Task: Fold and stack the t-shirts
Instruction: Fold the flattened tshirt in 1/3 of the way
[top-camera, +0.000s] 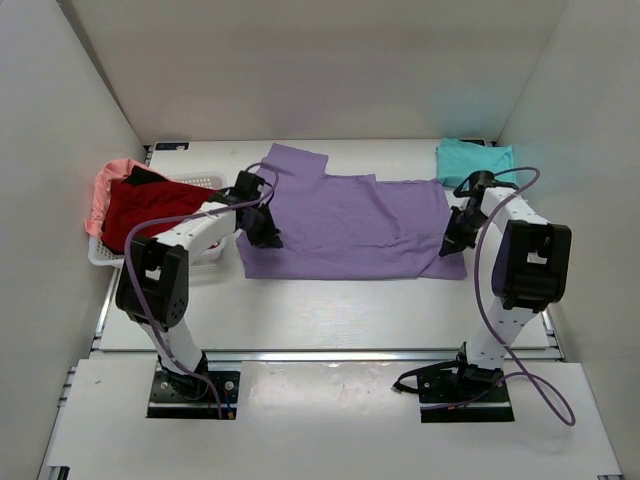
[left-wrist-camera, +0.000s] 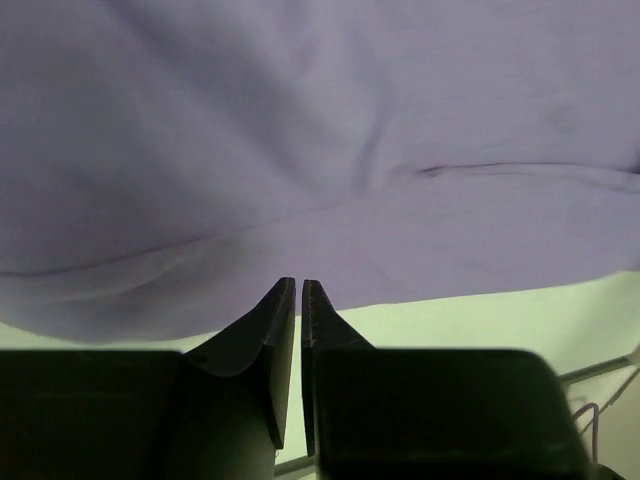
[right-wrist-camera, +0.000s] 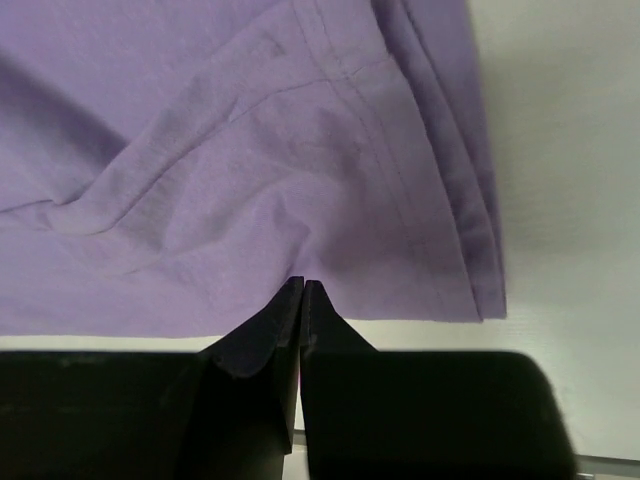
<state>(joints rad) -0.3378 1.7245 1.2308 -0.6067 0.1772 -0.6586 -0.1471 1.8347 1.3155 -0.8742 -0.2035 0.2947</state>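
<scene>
The large lavender t-shirt (top-camera: 350, 225) lies spread on the table's middle, one sleeve pointing to the back left. My left gripper (top-camera: 265, 232) is at its left edge, with the jaws shut on nothing, above the cloth. My right gripper (top-camera: 450, 243) is at the shirt's right edge near the hem corner, shut on the cloth (right-wrist-camera: 302, 282), and wrinkles run out from the tips. The lavender cloth fills part of both wrist views (left-wrist-camera: 300, 150) (right-wrist-camera: 250, 150). A folded teal t-shirt (top-camera: 473, 158) lies at the back right. A red t-shirt (top-camera: 150, 205) and a salmon-pink one (top-camera: 105, 185) lie in the basket.
The white lattice basket (top-camera: 208, 252) stands at the left, right beside my left arm. White walls close in the table on the left, back and right. Bare table shows in front of the lavender shirt (top-camera: 330, 310).
</scene>
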